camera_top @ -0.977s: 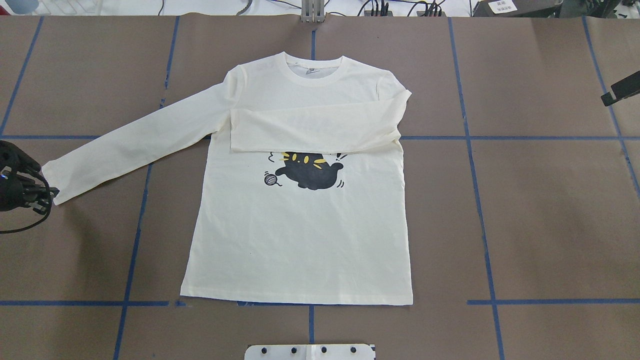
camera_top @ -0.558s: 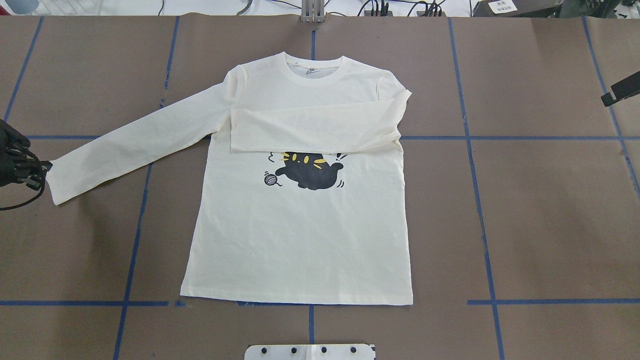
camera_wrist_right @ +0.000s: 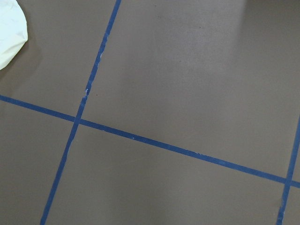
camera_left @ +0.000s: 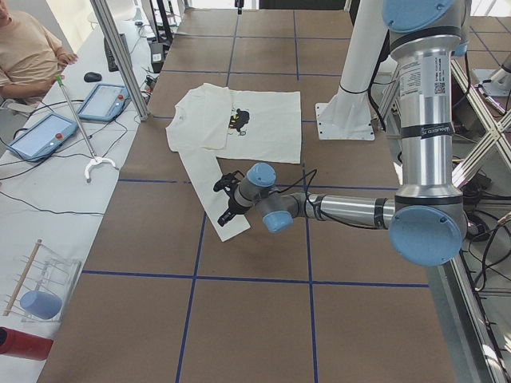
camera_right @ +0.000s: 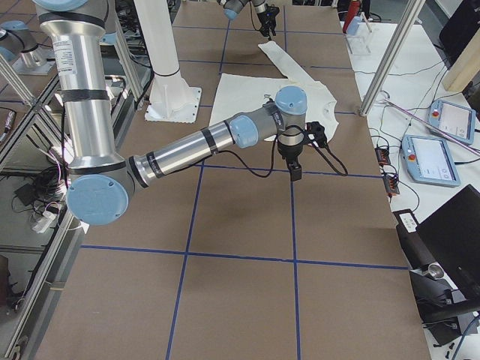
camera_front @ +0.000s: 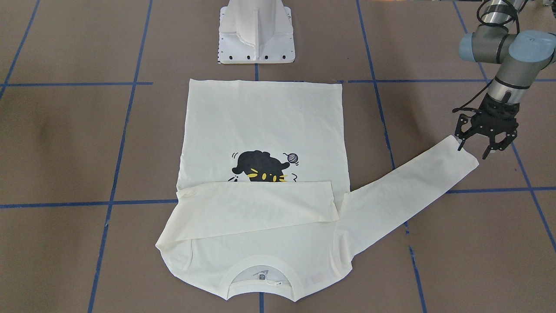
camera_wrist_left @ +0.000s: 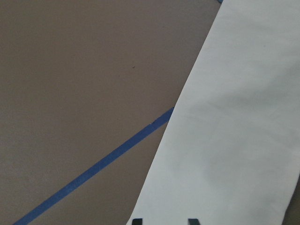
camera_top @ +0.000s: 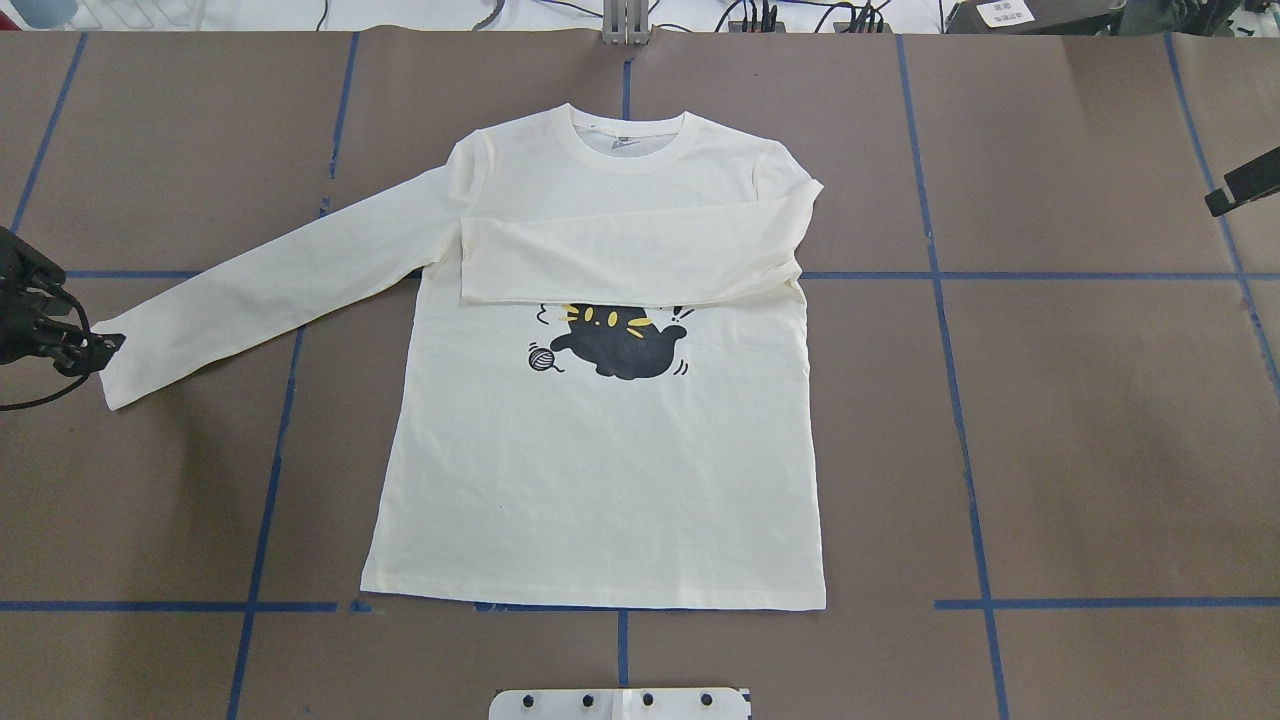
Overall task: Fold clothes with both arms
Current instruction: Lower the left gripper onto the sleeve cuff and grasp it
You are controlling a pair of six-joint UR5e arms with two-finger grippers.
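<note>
Brown paper-covered table (camera_top: 1100,450) with blue tape grid carries the cream-white long-sleeved T-shirt (camera_top: 600,480), flat, print up, one sleeve already folded across the chest. Left black two-finger gripper (camera_front: 472,151), jaws spread, has moved back to the outstretched sleeve's cuff (camera_top: 120,365); grasp judged imminent. Right gripper (camera_top: 1243,183) parked clear; fingers wide open.

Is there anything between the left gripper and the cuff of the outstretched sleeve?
No, nothing visible stands between them. The open left gripper hangs right at the sleeve cuff of the T-shirt.
</note>
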